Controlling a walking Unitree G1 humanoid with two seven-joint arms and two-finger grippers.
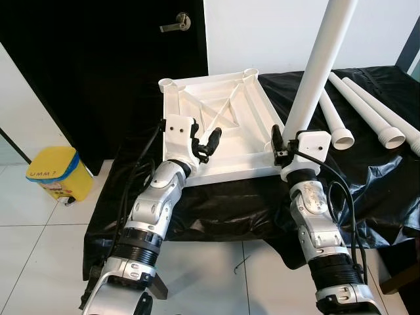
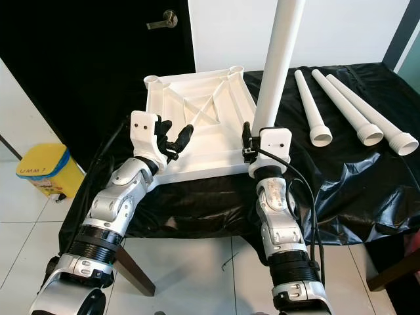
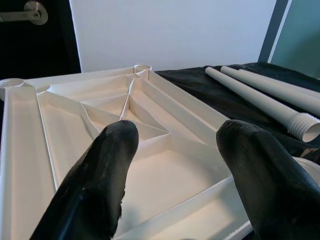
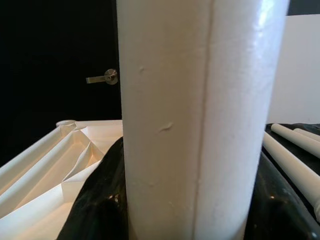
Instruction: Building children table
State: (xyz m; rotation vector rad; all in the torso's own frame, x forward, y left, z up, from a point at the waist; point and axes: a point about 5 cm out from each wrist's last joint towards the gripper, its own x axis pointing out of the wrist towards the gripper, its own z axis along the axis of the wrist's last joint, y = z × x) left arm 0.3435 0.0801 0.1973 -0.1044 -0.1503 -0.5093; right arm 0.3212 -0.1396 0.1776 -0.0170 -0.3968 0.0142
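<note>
The right tool [image 1: 283, 146] is clamped around a long white plastic table leg [image 1: 319, 65], its black fingers [image 4: 95, 200] pressed on both sides of the tube. The leg stands nearly upright, leaning slightly to the robot's right as it rises, with its lower end at the near right corner of the upturned white plastic tabletop [image 1: 220, 125]. The left tool [image 1: 209, 142] hovers over the near left part of that tabletop with its two black fingers [image 3: 95, 185] spread wide and holding nothing.

The tabletop lies underside up on the surface covered in black plastic sheeting [image 1: 367, 177], its ribs crossing in an X at the middle and round sockets [image 1: 167, 83] showing at the far corners. Its long axis runs away from the robot toward a black door with a metal lever handle [image 1: 176, 25].

Three more white tapered legs [image 2: 357, 108] lie side by side on the sheeting to the right, well apart from the tabletop, their wider open ends toward the robot.

On the tiled floor to the left stands a yellow bin with a blue band [image 1: 58, 172]; its writing reads roughly "UMM", though it is too small to be sure.
</note>
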